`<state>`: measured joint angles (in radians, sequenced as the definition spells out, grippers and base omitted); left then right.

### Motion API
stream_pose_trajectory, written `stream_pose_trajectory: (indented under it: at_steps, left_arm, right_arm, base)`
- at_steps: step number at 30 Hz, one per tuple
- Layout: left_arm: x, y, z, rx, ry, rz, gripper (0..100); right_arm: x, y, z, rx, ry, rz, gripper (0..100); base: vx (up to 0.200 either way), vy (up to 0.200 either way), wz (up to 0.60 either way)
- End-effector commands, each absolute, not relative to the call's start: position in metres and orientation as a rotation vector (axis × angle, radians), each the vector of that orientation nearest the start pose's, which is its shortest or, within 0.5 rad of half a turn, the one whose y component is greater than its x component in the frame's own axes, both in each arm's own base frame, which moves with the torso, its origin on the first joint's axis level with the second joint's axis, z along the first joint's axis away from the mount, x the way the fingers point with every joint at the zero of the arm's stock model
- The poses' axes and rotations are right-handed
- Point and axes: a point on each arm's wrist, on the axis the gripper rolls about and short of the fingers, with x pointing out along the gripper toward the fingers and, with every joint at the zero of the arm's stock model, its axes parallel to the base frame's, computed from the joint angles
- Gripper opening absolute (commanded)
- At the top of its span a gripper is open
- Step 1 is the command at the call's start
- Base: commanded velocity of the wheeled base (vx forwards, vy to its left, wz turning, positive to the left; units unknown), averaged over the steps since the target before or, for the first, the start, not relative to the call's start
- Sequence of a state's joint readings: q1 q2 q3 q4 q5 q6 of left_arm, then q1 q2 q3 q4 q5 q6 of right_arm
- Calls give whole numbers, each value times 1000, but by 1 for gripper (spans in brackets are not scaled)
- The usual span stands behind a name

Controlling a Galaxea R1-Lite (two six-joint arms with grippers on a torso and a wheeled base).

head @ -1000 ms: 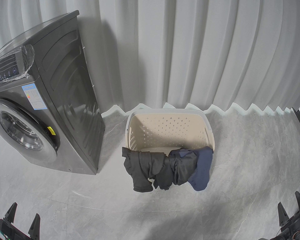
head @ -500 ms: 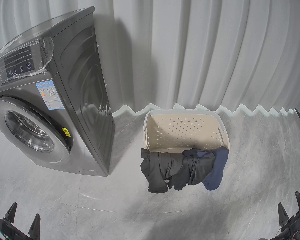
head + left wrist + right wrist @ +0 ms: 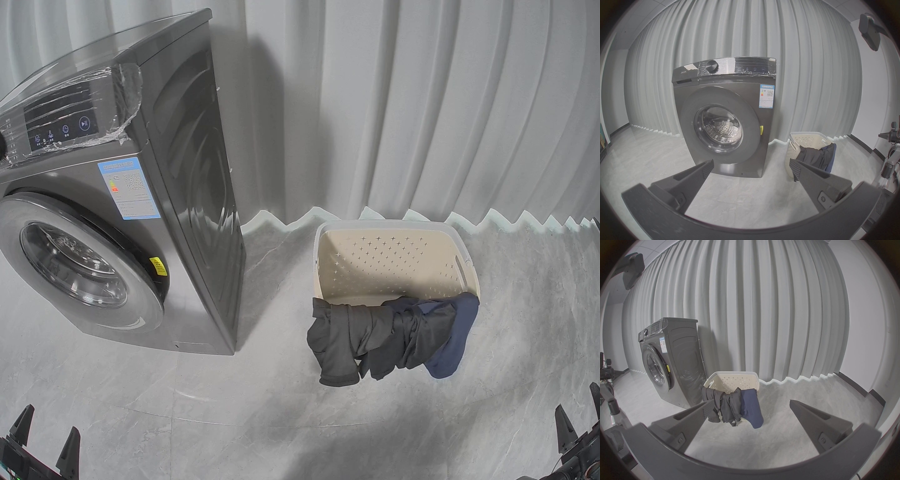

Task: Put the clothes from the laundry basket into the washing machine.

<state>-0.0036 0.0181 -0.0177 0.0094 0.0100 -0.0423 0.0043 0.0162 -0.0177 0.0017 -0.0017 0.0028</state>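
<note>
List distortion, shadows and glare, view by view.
Head view: the grey front-loading washing machine leans from wide-angle skew, shadows the white pleated curtain, and its film-wrapped control panel glints. Left wrist view: fisheye bows the curtain; corners go black. Right wrist view: same bowing; the machine's shadow darkens the curtain.

The left claw (image 3: pixel 47 431) sits low at the near left corner of the head view, tips pointing up and forward. Its two dark, wedge-shaped fingers are spread wide, with nothing between them, and in the left wrist view they angle in toward each other from a curved black base. The right claw (image 3: pixel 576 406) sits at the near right corner in a matching pose, also low. Its fingers are likewise parted wide and hold nothing. Both claws are well apart from each other, one at each side.
</note>
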Motion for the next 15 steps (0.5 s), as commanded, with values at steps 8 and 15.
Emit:
stream_pose_trajectory:
  at_steps: [8,15]
  left_arm:
    - [-23,0,75,-43,6,8,100]
    - [-23,0,75,-43,6,8,100]
  right_arm:
    - [-23,0,76,3,0,3,100]
    - [-23,0,76,3,0,3,100]
  base:
    - [0,200,0]
    - [0,200,0]
